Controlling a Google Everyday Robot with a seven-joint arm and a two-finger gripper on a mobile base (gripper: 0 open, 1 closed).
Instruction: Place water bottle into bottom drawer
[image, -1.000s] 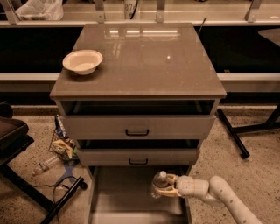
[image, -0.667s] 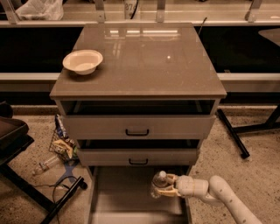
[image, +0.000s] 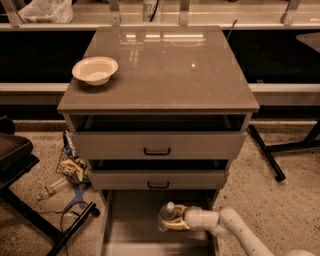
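Gripper (image: 168, 223) is closed around the body of the water bottle (image: 169, 212), holding it upright with the cap up over the right part of the pulled-out bottom drawer (image: 131, 226); whether the bottle touches the drawer floor cannot be told. At far left a basket of wrappers (image: 71, 167) sits on the ground beside the cabinet (image: 165, 75). A pale bowl (image: 95, 70) stands near the top's left edge. Two upper drawers (image: 157, 146) stand a little way out. The arm (image: 235, 229) reaches in from the lower right
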